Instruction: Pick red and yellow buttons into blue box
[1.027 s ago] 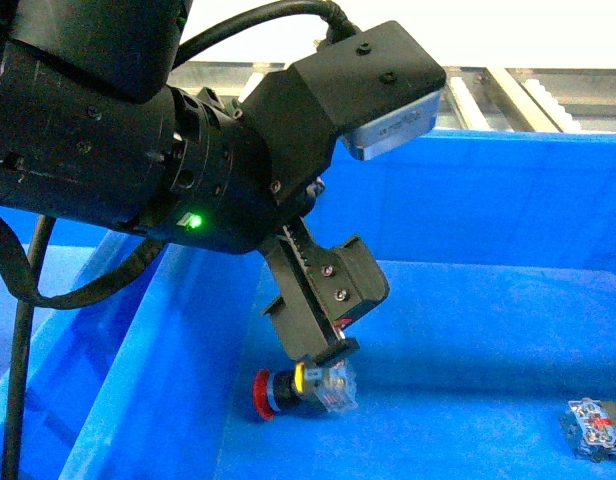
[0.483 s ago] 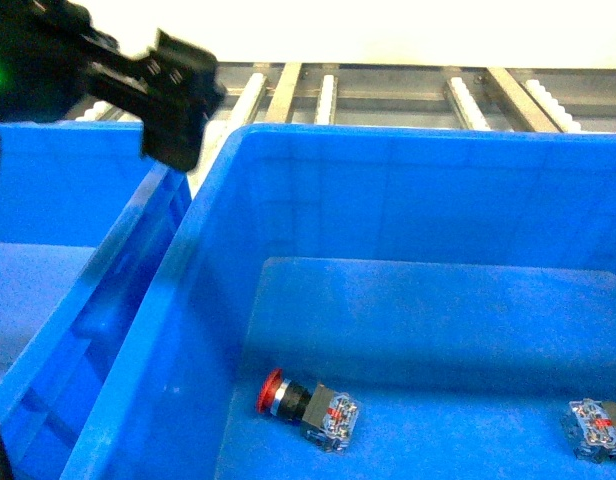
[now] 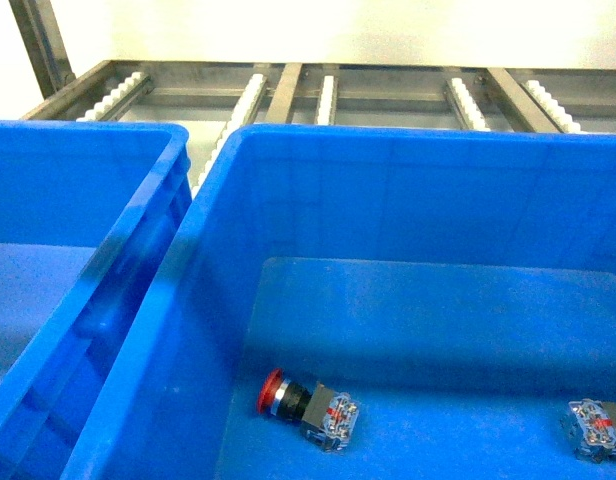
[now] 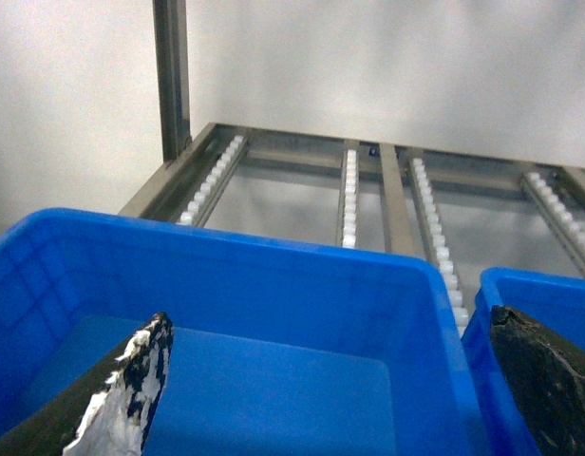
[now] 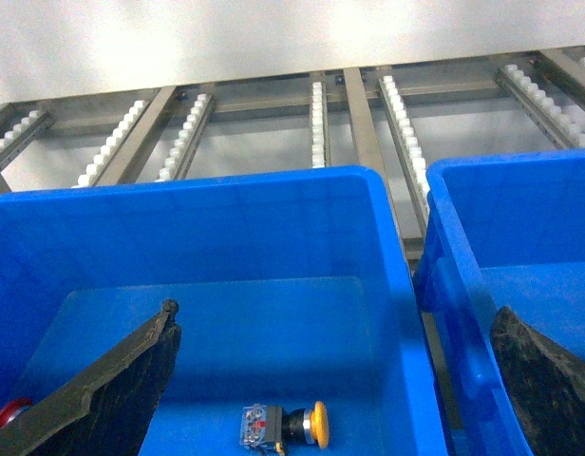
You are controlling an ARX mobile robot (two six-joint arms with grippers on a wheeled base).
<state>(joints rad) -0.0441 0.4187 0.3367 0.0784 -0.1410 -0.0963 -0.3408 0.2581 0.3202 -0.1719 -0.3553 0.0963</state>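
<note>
Right claw (image 5: 335, 380) spread wide and empty above the blue box (image 5: 273, 204); yellow button (image 5: 283, 425) on its side on the floor between the fingers, red button (image 5: 6, 415) apparently behind the left finger. Left claw (image 4: 340, 380) likewise open.

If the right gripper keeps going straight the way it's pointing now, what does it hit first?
Probably the far wall of the blue box; depth is unclear, so it might clear the rim.

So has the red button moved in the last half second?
No. The red button lies in the same spot on the blue box floor near its left wall.
</note>
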